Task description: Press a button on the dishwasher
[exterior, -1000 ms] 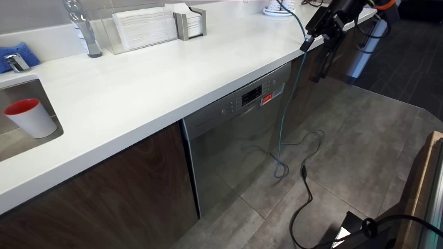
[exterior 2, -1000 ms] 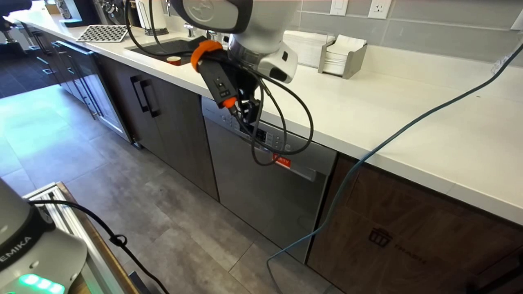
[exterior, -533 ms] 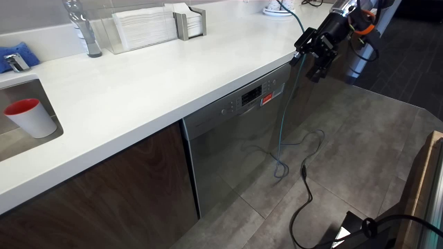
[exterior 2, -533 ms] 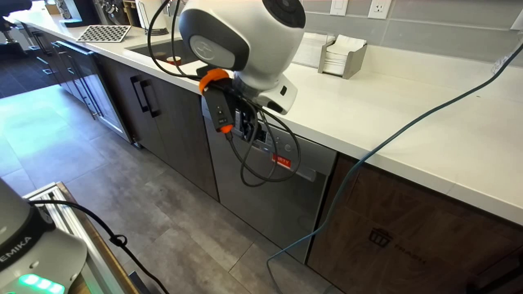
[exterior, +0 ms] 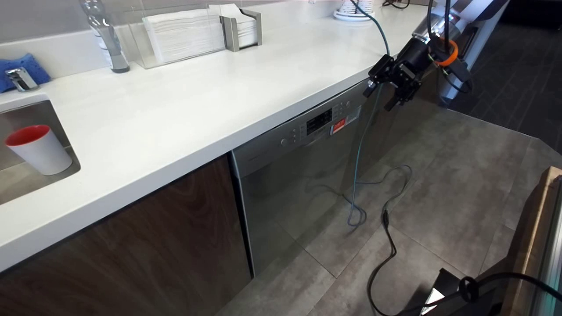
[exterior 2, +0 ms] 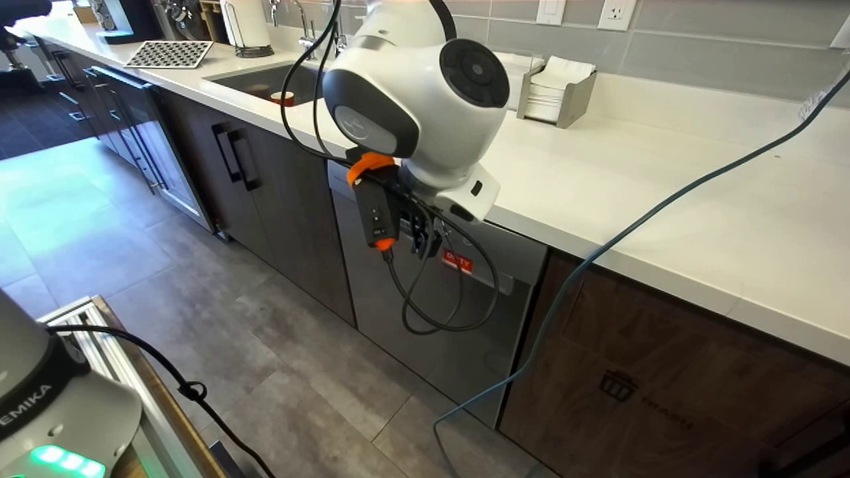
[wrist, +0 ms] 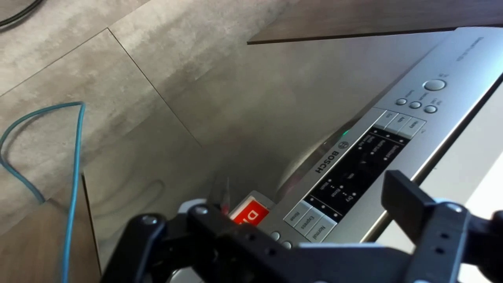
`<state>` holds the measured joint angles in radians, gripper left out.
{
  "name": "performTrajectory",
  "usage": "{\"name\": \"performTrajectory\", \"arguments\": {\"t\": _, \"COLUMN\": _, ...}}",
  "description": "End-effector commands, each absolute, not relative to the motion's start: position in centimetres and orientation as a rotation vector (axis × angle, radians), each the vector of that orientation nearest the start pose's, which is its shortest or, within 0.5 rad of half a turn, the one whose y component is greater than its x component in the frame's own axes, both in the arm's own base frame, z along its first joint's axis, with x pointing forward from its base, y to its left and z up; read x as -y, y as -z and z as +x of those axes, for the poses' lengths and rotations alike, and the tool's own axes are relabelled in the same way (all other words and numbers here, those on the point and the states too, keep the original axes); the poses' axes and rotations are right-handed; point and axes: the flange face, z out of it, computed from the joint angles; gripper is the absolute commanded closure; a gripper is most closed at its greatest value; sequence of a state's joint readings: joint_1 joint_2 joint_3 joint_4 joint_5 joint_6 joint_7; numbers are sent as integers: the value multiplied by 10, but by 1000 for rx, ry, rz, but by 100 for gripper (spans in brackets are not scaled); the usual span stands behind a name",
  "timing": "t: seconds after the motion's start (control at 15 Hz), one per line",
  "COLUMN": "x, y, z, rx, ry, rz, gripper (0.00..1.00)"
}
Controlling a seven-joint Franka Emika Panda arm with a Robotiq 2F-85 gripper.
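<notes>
The dishwasher (exterior: 298, 188) has a steel front under the counter and also shows in an exterior view (exterior 2: 431, 318). Its control strip holds a black display (exterior: 319, 121), close in the wrist view (wrist: 355, 169). Labelled keys Rinse, Express and Normal (wrist: 310, 221) lie at one end of the display; more keys (wrist: 400, 124) and a round button (wrist: 434, 85) lie at the other. My gripper (exterior: 380, 98) is open and empty, its fingers apart, in front of the panel's upper part. It also shows in an exterior view (exterior 2: 425, 244), partly hidden by its cables.
A red sticker (exterior 2: 457, 261) sits beside and slightly below the display. The white counter edge (exterior: 281, 120) overhangs the panel. A blue cable (exterior: 362, 136) hangs near the gripper. Loose black cables (exterior 2: 488, 292) loop from the wrist. Dark wood doors (exterior: 118, 245) flank the dishwasher.
My gripper has moved down from the counter's edge level to in front of the dishwasher panel and turned its fingers. The arm has lowered with it. The dishwasher looks the same.
</notes>
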<state>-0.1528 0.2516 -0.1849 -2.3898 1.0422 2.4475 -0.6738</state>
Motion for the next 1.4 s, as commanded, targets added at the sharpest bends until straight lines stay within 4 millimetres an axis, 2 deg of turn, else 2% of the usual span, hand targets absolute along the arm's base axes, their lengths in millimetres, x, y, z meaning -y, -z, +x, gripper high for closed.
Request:
{"name": "performTrajectory", "arguments": {"t": 0.0, "x": 162, "y": -201, "z": 455, "rx": -699, "ry": 166, "rz": -2508, "gripper": 0}}
{"name": "performTrajectory", "arguments": {"t": 0.13, "x": 162, "y": -202, "z": 456, "rx": -697, "ry": 169, "rz": -2508, "gripper": 0}}
{"name": "performTrajectory", "arguments": {"t": 0.33, "x": 166, "y": -183, "z": 452, "rx": -775, "ry": 158, "rz": -2390, "gripper": 0}}
{"name": "performTrajectory", "arguments": {"t": 0.8, "x": 166, "y": -140, "z": 452, "rx": -919, "ry": 195, "rz": -2238, "gripper": 0}}
{"name": "performTrajectory", "arguments": {"t": 0.87, "x": 166, "y": -136, "z": 454, "rx": -932, "ry": 216, "rz": -2216, "gripper": 25}}
{"name": "performTrajectory", "arguments": {"t": 0.93, "x": 167, "y": -132, "z": 455, "rx": -951, "ry": 244, "rz": -2203, "gripper": 26}}
{"name": "performTrajectory", "arguments": {"t": 1.0, "x": 167, "y": -128, "z": 457, "rx": -975, "ry": 265, "rz": -2182, "gripper": 32}}
{"name": "performTrajectory", "arguments": {"t": 1.33, "x": 170, "y": -112, "z": 465, "rx": -1077, "ry": 357, "rz": -2087, "gripper": 70}}
